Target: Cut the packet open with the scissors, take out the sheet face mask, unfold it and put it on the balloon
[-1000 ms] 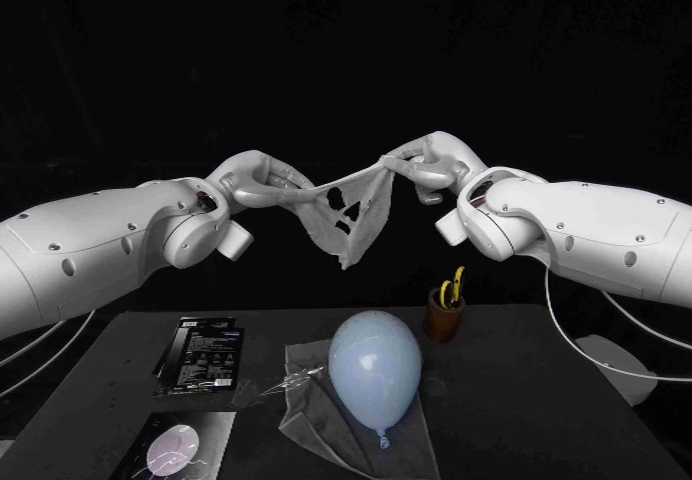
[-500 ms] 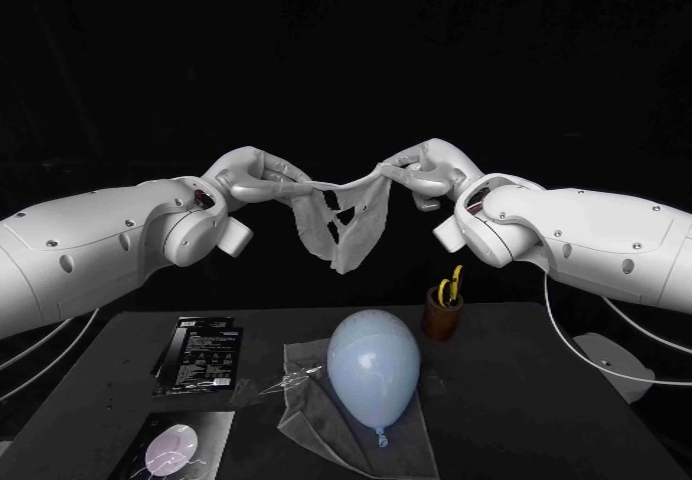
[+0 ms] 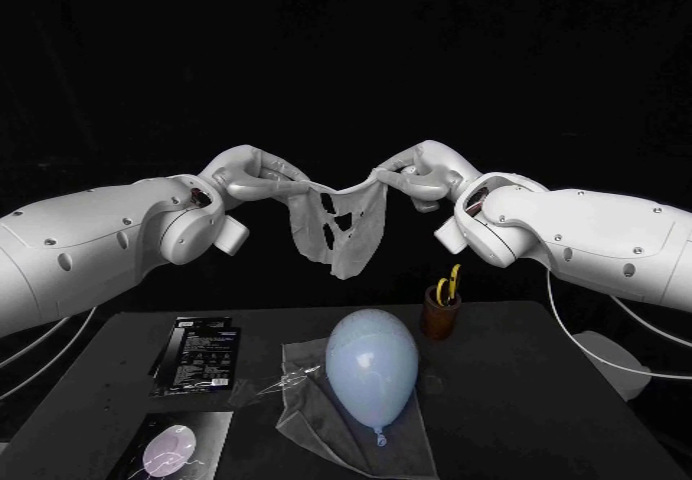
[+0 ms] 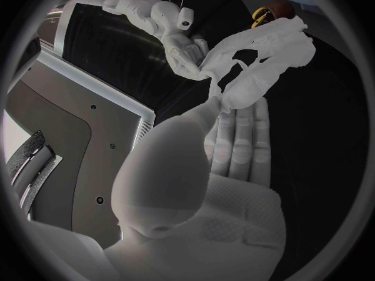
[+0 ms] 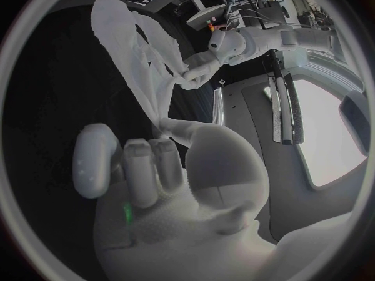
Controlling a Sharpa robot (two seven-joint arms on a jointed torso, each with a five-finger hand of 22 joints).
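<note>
The right robot hand (image 3: pixel 418 172) slightly nearer the left robot hand (image 3: pixel 257 178), the sheet face mask (image 3: pixel 339 225) slacker between them.

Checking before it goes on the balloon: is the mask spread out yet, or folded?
Partly spread: the mask hangs between the left hand and right hand, which hold its top. Openings show, but the lower part is bunched.
</note>
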